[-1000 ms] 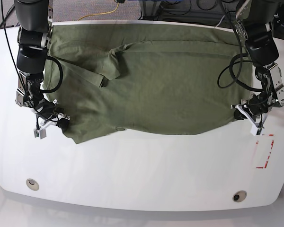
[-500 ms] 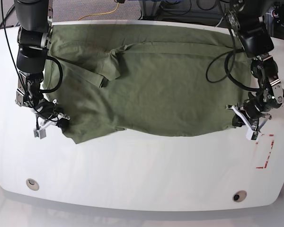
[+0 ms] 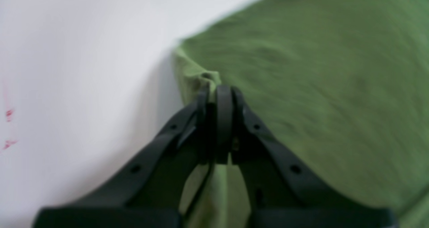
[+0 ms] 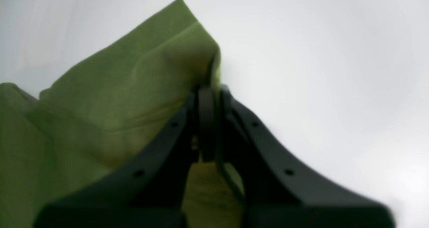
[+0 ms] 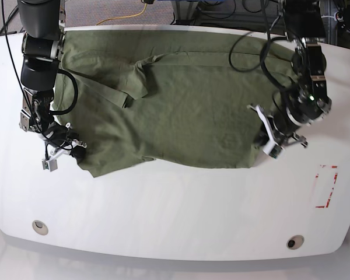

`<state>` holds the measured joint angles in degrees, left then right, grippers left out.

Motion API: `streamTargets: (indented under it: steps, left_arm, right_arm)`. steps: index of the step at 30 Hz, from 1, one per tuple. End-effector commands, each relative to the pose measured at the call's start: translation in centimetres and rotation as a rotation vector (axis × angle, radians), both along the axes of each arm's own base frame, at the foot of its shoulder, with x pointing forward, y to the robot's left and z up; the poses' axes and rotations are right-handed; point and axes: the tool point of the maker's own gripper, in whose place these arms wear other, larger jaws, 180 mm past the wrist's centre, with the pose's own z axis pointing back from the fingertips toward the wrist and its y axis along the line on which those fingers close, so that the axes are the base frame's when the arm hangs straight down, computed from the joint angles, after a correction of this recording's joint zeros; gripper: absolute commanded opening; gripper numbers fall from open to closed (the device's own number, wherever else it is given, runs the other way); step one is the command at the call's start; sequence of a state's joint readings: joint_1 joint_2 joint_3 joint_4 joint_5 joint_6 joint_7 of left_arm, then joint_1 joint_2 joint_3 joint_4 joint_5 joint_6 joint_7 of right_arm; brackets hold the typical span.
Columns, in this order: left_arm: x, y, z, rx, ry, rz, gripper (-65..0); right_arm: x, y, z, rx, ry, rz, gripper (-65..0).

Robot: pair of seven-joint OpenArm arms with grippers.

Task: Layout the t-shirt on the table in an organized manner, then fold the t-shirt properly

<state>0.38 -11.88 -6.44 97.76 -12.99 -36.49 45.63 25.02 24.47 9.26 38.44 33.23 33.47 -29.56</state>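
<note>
Since a second ago the left gripper (image 5: 263,142) has swung inward across the table (image 5: 175,204), away from the red dashed rectangle mark (image 5: 326,186), dragging the t-shirt's (image 5: 186,105) lower corner with it, so the cloth's edge on that side now sits well short of where it lay. Over by the opposite edge, the right gripper (image 5: 77,150) sits where it was, at the shirt's other lower corner.

From the left wrist view, the left gripper (image 3: 217,90) has its fingers (image 3: 224,120) pressed together with a pinch of olive-green fabric (image 3: 301,87) bunched at the tips; white tabletop (image 3: 83,70) lies beside it, with faint red marks (image 3: 8,114) at the far edge. From the right wrist view, the right gripper (image 4: 207,90) is likewise clamped tight on a folded corner of the shirt (image 4: 134,87), which rises in a peak over the white surface (image 4: 318,70).

The t-shirt lies spread and wrinkled across the far half of the table, one sleeve (image 5: 131,84) folded over its body. Two round grommet holes (image 5: 39,225) sit near the front edge.
</note>
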Motion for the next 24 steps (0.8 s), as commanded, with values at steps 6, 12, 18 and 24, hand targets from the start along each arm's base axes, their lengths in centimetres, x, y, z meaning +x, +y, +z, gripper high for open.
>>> streamTargets:
  steps: [6, 12, 18, 24]
  left_arm:
    - [-2.6, -1.0, -0.9, 0.06, 0.032, -0.103, -62.8]
    - [-4.5, -0.3, -2.4, 0.115, 0.088, -0.153, -62.6]
    - [-4.8, 0.8, -2.6, 0.153, 0.099, -0.161, -55.7]
    - [-4.6, 0.8, -2.0, 0.157, 0.082, -0.164, -31.0]
  right_arm:
    - [1.3, -1.0, 1.9, -0.014, -0.052, -0.008, -64.4]
    - [1.3, -1.0, 1.9, -0.014, -0.052, -0.008, -64.4]
    - [1.3, -1.0, 1.9, -0.014, -0.052, -0.008, -64.4]
    - [1.3, -1.0, 1.8, -0.014, -0.051, -0.008, -64.4]
